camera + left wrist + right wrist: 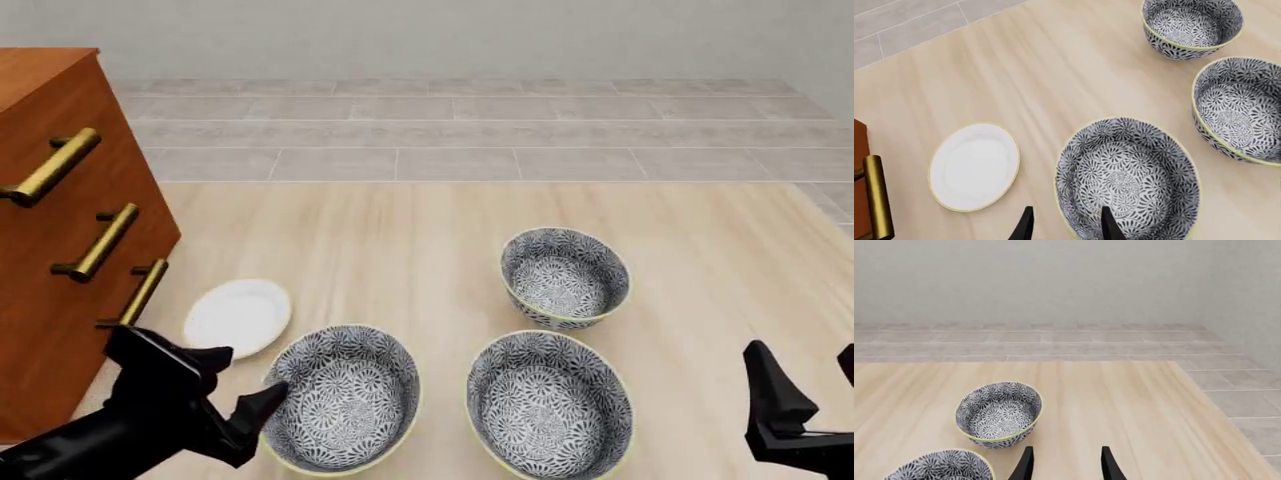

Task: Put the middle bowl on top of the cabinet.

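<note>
The middle bowl [340,395] stands upright on the table [400,240], near the front edge, with the white plate [238,315] just beside it and the cabinet [54,250] at far left. Left gripper [247,375] – fingers spread, straddling the bowl's rim; contact cannot be determined. Right gripper [805,365] – spread, holding nothing, well apart from the bowls.

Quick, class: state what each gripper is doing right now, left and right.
Left gripper: open, holding nothing, one finger over a patterned bowl.
Right gripper: open, holding nothing.

Simulated room, perhaps domestic, wooden table [400,240], tiled floor [467,130]
</note>
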Action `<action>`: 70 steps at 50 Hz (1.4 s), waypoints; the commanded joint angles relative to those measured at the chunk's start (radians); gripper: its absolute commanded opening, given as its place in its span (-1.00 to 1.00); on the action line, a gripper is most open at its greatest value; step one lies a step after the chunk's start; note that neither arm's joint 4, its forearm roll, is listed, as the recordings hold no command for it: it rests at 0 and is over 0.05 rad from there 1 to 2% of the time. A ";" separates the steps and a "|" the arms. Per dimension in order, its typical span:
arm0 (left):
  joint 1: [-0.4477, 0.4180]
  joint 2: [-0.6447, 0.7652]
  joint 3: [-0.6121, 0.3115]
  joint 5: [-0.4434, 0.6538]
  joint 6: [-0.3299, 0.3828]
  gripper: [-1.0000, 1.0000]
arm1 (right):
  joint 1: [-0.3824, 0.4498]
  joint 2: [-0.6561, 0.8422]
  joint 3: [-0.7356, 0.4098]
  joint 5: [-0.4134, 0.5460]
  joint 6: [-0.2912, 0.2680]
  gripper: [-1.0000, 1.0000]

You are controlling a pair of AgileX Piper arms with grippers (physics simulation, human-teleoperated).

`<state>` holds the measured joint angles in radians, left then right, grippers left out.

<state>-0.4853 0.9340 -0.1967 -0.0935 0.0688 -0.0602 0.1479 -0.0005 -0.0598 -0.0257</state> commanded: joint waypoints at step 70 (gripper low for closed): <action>-0.015 0.237 -0.055 -0.034 -0.113 1.00 | -0.006 0.017 0.000 -0.015 0.009 1.00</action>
<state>-0.5011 1.1374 -0.2500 -0.1066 -0.0306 -0.0655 0.1805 -0.0005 -0.0916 -0.0172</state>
